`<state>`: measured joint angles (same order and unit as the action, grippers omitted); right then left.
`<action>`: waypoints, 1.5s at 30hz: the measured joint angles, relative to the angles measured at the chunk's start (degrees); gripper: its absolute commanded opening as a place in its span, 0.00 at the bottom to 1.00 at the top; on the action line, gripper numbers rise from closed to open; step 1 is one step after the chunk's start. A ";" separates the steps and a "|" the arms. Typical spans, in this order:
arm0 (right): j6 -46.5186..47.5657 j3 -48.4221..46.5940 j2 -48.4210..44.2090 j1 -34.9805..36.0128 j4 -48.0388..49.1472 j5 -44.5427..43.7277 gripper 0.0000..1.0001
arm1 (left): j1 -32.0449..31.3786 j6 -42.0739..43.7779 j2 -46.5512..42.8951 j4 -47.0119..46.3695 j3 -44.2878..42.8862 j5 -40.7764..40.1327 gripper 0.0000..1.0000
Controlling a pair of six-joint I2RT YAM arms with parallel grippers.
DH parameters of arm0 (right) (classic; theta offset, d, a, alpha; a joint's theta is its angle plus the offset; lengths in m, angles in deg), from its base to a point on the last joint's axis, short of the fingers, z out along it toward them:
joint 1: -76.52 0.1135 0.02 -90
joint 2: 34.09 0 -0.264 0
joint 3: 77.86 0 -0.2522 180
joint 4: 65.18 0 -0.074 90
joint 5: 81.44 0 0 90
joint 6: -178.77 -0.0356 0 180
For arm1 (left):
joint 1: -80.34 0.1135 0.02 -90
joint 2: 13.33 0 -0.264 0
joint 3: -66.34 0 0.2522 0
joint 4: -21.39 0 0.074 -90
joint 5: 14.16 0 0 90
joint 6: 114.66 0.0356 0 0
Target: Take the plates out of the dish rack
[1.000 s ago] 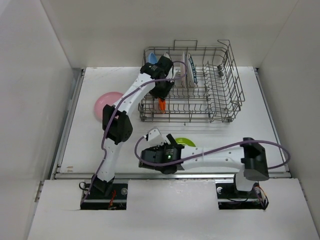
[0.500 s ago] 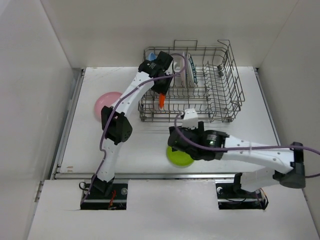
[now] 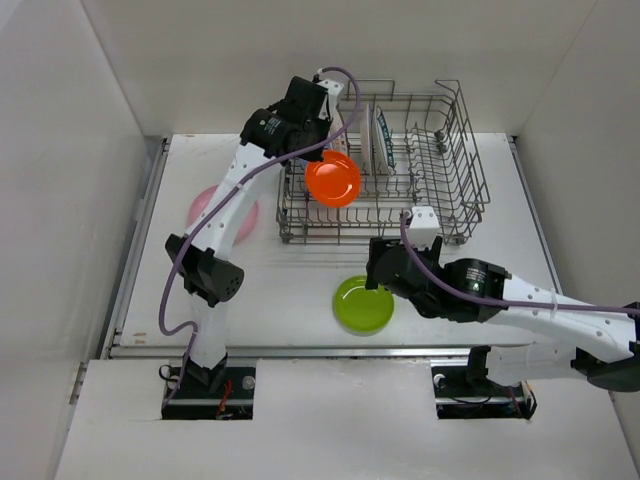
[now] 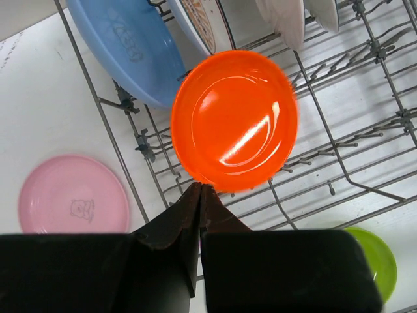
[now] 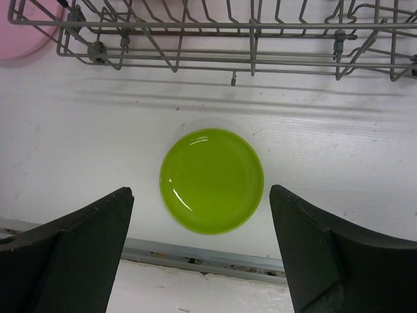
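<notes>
My left claw pinches the orange plate by just its rim over the dish rack; a swing might drop it.

We cannot read any words or numbers here. The blue plate has some raised marks on it, but we cannot make out the letters. The pink plate has a small faint drawing in its middle, too pale to read.
</notes>
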<state>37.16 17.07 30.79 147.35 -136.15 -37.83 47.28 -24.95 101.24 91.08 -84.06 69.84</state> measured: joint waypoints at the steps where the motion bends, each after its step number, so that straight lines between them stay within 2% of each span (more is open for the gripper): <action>1: -0.09 0.00 0.07 0.00 -0.04 -0.15 0.91 | -0.02 0.13 -0.07 -0.02 -0.02 -0.28 0.00; 8: -1.18 0.26 -0.44 -0.33 -0.35 -0.39 0.91 | -0.11 0.92 0.22 -0.04 0.59 -0.52 0.00; 9: -1.36 0.37 -0.72 -0.35 -0.46 -0.44 0.91 | -0.11 1.14 0.24 0.02 0.90 -0.28 0.06; 11: -1.86 0.74 -1.44 -0.37 -0.48 -0.55 0.91 | 0.00 1.73 0.72 0.09 1.14 0.37 0.25; 13: -2.27 1.14 -2.19 -0.37 -0.68 -0.61 0.91 | 0.17 2.64 1.84 0.22 1.16 1.68 0.36; 18: -3.06 2.91 -3.48 -0.37 -0.79 -0.46 0.91 | 0.48 7.87 7.39 1.03 1.22 3.78 0.37; 22: -3.32 3.37 -3.08 -0.37 -0.87 0.26 0.91 | 0.87 12.28 10.97 -0.55 3.76 4.79 0.51; 26: -3.43 3.72 -2.32 -0.37 -0.87 0.94 0.91 | 0.96 15.74 11.91 -2.69 6.25 5.53 0.55; 31: -3.21 3.98 -2.12 -0.37 -0.81 1.46 0.93 | 1.38 18.73 11.93 -6.03 6.45 5.53 0.55; 38: -1.66 4.00 -1.03 -0.37 -0.66 1.88 0.94 | 2.67 20.96 13.75 -8.79 6.45 6.91 0.63; 40: -1.01 4.00 -0.13 -0.37 -0.61 1.92 0.94 | 3.43 21.29 14.99 -9.20 6.43 8.24 0.63; 45: 0.63 4.00 1.60 -0.37 -0.07 2.05 0.94 | 5.66 21.46 18.34 -8.90 6.32 13.97 0.53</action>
<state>37.79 21.07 32.38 146.98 -136.21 -35.78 52.94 -3.49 119.57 82.18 -77.75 83.81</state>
